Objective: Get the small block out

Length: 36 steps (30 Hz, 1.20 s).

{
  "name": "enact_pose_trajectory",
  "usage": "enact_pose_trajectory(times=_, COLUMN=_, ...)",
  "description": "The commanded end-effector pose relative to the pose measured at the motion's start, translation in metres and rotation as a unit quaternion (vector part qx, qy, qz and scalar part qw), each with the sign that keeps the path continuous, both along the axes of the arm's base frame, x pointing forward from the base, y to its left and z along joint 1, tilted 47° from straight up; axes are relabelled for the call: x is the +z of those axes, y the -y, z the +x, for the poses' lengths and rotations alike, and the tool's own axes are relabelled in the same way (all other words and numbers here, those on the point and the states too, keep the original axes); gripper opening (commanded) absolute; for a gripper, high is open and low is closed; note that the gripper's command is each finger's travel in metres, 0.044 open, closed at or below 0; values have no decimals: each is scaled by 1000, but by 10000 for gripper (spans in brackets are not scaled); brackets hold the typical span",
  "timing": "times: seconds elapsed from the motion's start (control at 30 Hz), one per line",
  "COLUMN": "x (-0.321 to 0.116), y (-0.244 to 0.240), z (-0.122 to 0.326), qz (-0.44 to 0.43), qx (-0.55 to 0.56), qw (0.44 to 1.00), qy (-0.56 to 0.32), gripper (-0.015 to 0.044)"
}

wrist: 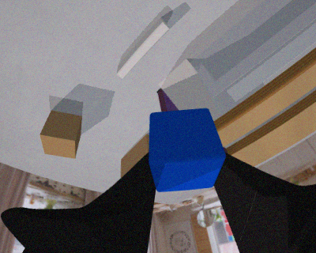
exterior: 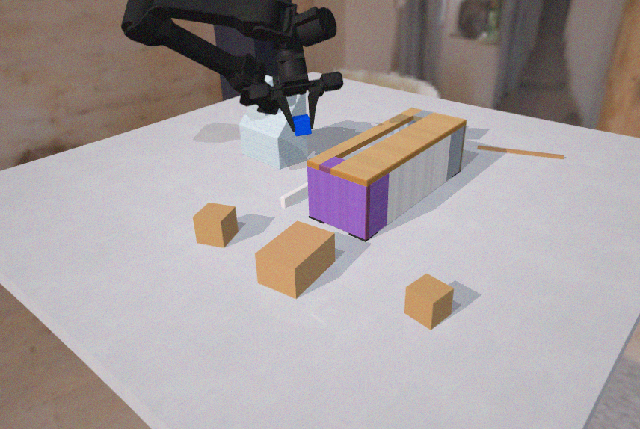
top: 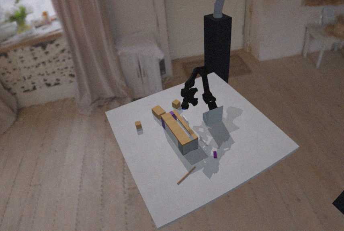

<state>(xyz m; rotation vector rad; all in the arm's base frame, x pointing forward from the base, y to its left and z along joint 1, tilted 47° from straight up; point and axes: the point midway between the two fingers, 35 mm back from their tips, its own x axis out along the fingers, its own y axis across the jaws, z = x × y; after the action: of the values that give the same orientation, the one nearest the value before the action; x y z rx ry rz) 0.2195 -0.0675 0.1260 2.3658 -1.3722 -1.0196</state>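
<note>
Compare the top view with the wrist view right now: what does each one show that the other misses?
Only the top view: the thin brown stick and the small purple piece on the table.

Only the wrist view: the blue block's face turned toward the wrist camera.

Both: the jaws, the blue block and the wood-topped box.

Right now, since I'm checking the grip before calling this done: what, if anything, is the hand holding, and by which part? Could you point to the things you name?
The small blue block (top: 184,108) (exterior: 302,125) (wrist: 186,150), pinched by two opposite sides between the fingertips.
</note>
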Motion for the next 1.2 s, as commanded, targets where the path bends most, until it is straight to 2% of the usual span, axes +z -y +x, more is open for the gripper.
enact_pose_trajectory(times=0.0, x=6, y=-3, z=2, qz=-34, qx=40, qw=997, qy=-60, gripper=0)
enact_pose_trajectory(times=1.17, x=6, y=-4, z=2, qz=-40, qx=47, qw=996, qy=-70, gripper=0)
